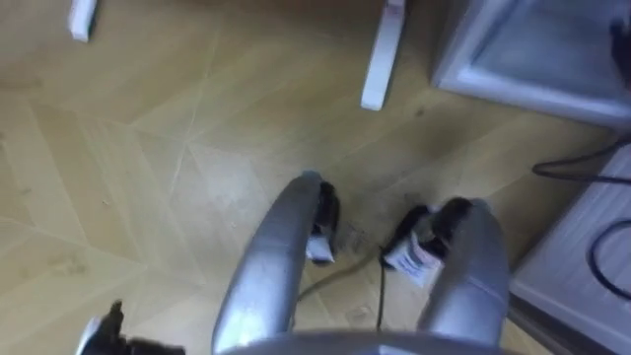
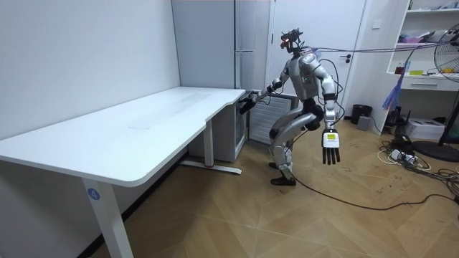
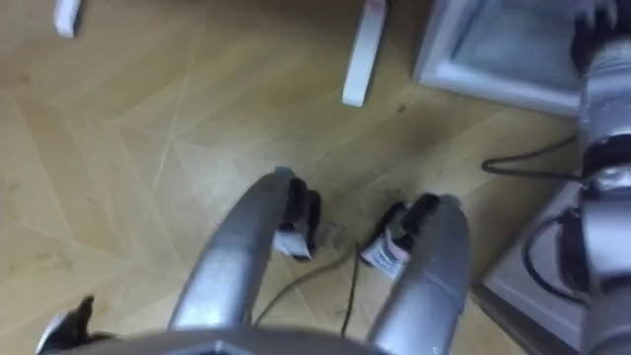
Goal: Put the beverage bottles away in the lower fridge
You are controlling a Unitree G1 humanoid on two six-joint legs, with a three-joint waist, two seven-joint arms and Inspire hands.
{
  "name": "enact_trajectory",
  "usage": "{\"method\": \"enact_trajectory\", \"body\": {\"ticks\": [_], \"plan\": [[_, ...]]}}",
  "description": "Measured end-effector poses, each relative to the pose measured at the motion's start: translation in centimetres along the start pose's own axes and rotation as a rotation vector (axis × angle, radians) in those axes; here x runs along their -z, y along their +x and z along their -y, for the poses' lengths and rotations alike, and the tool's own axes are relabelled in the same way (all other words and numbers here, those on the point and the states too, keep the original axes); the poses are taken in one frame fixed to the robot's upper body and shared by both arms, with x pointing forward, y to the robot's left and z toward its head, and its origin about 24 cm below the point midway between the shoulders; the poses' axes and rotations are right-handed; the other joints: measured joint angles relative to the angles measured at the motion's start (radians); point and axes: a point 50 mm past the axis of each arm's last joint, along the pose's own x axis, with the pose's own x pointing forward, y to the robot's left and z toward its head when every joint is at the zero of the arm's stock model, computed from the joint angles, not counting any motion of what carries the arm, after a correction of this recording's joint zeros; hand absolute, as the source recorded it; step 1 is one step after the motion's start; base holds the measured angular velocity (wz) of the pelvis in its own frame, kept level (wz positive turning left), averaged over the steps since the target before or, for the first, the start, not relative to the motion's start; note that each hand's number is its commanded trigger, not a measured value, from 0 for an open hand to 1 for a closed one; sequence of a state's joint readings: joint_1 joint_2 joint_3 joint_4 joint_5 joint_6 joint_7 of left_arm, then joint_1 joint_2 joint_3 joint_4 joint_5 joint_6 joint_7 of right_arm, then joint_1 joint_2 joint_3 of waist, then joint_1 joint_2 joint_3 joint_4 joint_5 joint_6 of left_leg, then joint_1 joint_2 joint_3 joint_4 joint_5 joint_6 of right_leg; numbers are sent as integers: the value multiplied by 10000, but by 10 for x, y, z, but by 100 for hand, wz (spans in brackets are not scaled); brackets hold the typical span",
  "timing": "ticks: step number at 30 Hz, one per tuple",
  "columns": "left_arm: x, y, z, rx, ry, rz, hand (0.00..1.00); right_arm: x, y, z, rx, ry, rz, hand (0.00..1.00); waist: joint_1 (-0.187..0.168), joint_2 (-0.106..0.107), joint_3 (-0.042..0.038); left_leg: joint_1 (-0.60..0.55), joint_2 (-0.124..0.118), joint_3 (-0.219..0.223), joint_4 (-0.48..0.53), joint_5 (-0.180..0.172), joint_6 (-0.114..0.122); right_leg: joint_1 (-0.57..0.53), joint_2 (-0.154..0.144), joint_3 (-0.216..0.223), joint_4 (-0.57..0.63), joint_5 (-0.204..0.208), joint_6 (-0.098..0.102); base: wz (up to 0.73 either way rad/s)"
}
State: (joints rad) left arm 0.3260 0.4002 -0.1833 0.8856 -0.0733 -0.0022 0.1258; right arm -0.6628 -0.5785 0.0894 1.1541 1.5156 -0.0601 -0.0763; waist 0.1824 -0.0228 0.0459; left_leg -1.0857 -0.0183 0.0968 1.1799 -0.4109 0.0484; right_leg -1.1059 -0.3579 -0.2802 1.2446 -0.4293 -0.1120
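Almost no bare floor (image 2: 323, 229) between desk (image 2: 143, 129) edge and fridge (image 2: 247, 29)

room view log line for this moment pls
stance: knees bent, beside white table, in front of fridge | right robot hand: extended toward fridge, low | left robot hand: hanging at side, open

A large white L-shaped desk on white metal legs (image 2: 143, 125) is set against the pale wall, over a light herringbone wooden floor (image 1: 148, 177). At the room view's right, a white wall shelf (image 2: 430, 80), a black pedestal fan (image 2: 446, 59), a small black bin (image 2: 361, 113) and a tangle of dark floor cables (image 2: 403, 155) are seen.
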Motion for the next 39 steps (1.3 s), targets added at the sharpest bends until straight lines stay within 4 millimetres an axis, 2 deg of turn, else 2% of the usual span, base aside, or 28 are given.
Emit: {"method": "enact_trajectory", "body": {"ticks": [2,3,4,8,10,14,17,18,20,22,24,26,28,29,31,32,35,36,39], "plan": [[3,0,0,69,14,-118,0,3,-1,13,-62,-807,-259,0,-36,-82,37,301,78,-7,-299,41,-68,376,54,-182,-321,5,8,5],[6,0,0,113,30,-292,0,6,-3,26,-50,-1434,-437,0,-64,-100,44,537,125,-83,-454,58,-98,719,126,-321,-523,16,23,10],[10,0,0,169,37,-455,0,7,-6,39,-36,-2034,-582,0,-107,-110,41,785,180,-168,-585,66,-115,1067,195,-466,-736,27,43,6],[11,0,-2,188,16,-604,0,13,-14,67,-71,-4105,-1151,0,-229,-209,31,1563,267,-256,-1225,111,-191,2003,383,-809,-1474,95,122,5],[10,1,-5,75,-95,-542,0,19,-22,92,94,-5743,-1878,0,-282,-303,-3,2218,280,-299,-1778,178,-302,2701,519,-924,-2025,154,216,2],[7,3,-8,-13,-146,-487,0,25,-33,119,403,-8127,-2892,0,-444,-376,-55,3190,295,-388,-2637,263,-351,3722,730,-1156,-2941,405,312,-1],[-1,6,-13,-311,-424,-332,0,30,-45,142,708,-9349,-3546,0,-518,-420,-92,4044,425,-449,-3287,321,-328,4636,1044,-1250,-3729,541,460,-5],[-3,6,-13,-352,-418,-284,0,33,-49,150,767,-9645,-3776,0,-566,-418,-149,4405,460,-446,-3585,329,-332,5015,1153,-1287,-4075,588,542,-5],[-6,7,-12,-363,-122,-144,0,44,-59,163,859,-10096,-4214,0,-724,-445,-206,5094,527,-425,-4114,373,-341,5663,1334,-1330,-4658,697,637,-7],[-7,7,-9,-400,-119,-107,0,62,-78,185,946,-10218,-4923,0,-793,-485,-310,6029,580,-409,-4942,468,-364,6573,1582,-1358,-5521,869,779,-10],[-8,7,-7,-438,-64,-100,0,73,-90,197,970,-10221,-5346,0,-967,-474,-358,6759,595,-322,-5623,590,-376,7253,1751,-1367,-6192,1028,891,-8],[-11,7,-2,-519,-150,17,0,78,-97,202,943,-10219,-5533,0,-1024,-407,-407,7403,640,-159,-6306,742,-372,7814,1923,-1341,-6891,1278,951,-21],[-18,7,3,-540,-434,242,0,81,-101,204,886,-10320,-5591,0,-1177,-383,-426,8002,578,-130,-6929,911,-379,8275,2015,-1298,-7351,1435,1034,-18],[-21,7,4,-634,-553,388,0,82,-102,204,795,-10357,-5573,0,-1349,-460,-416,8400,516,-55,-7345,1061,-370,8536,2011,-1251,-7583,1476,1081,-10],[-23,7,5,-716,-750,433,0,86,-103,200,662,-10422,-5309,0,-1471,-564,-417,8992,492,63,-7847,1204,-406,8945,2091,-1136,-7917,1536,1128,-19],[-22,7,5,-720,-763,403,0,89,-103,195,461,-10469,-5173,0,-1556,-646,-376,9341,504,65,-8112,1244,-444,9247,2180,-1057,-8132,1555,1140,-22],[-24,6,7,-737,-809,525,0,89,-105,188,106,-10812,-4725,0,-1765,-805,-428,10012,590,74,-8606,1311,-550,9904,2459,-924,-8758,1684,1174,-14],[-23,6,9,-753,-893,496,0,86,-104,182,-49,-10962,-4296,0,-1791,-839,-457,10275,600,67,-8836,1325,-567,10053,2554,-757,-8917,1711,1193,-21],[-18,5,12,-843,-978,289,0,83,-108,178,-53,-11863,-3985,0,-1827,-877,-442,10802,619,58,-9293,1369,-601,10380,2717,-465,-9173,1731,1209,-27]]}}
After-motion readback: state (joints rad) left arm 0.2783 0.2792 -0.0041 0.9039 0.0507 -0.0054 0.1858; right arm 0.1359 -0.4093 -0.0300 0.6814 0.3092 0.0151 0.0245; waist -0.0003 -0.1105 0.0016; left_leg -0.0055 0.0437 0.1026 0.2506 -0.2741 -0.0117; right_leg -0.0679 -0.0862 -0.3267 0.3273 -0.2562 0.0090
